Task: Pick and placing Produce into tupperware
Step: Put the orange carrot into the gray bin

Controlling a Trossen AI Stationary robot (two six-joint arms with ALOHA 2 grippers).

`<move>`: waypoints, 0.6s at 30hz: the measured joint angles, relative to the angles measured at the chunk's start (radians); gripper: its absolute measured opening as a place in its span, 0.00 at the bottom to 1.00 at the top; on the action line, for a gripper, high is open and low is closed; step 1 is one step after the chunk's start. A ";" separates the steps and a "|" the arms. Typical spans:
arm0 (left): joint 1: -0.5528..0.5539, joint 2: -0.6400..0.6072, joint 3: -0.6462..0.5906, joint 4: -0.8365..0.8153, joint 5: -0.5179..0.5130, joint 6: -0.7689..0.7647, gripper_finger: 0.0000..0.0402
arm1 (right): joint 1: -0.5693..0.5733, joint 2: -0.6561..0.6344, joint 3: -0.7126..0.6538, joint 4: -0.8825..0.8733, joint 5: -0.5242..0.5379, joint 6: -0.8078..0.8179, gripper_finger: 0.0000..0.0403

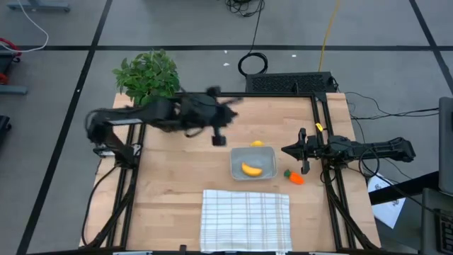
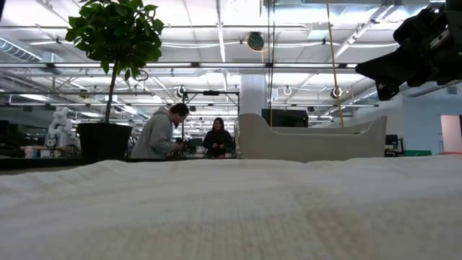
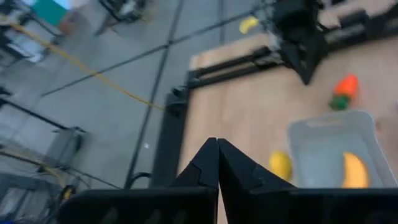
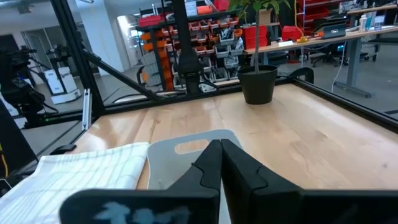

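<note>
resting in the tupperware, the banana; left claw and right claw clenched, empty.

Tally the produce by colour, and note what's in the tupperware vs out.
Yellow: 2, banana inside the tupperware, lemon outside at its rim
Orange: 1, carrot on the table beside it
Total: 3, with 1 in and 2 out

Robotics lab, open-plan hall: exposed ceiling pipes, orange parts bins on racks, long workbenches, two people at distant station, floor cables.
</note>
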 joint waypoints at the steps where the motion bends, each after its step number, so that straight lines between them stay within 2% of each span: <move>1: 0.008 -0.026 0.000 -0.016 -0.008 -0.006 0.00 | 0.000 0.000 0.000 -0.001 0.000 0.000 0.00; 6: 0.057 -0.120 -0.034 -0.087 -0.068 -0.053 0.00 | 0.000 0.000 0.000 -0.001 0.000 0.000 0.00; 10: 0.120 -0.226 -0.190 -0.057 -0.079 -0.093 0.00 | 0.000 0.000 0.000 -0.001 0.000 0.000 0.00; 13: 0.165 -0.322 -0.361 0.029 -0.069 -0.149 0.00 | 0.000 0.000 0.000 -0.002 0.000 0.000 0.00; 15: 0.183 -0.397 -0.493 0.151 -0.009 -0.167 0.00 | 0.000 0.000 0.000 -0.004 0.000 0.000 0.00; 18: 0.193 -0.510 -0.709 0.414 0.154 -0.200 0.00 | 0.000 0.000 0.000 -0.004 0.000 0.000 0.00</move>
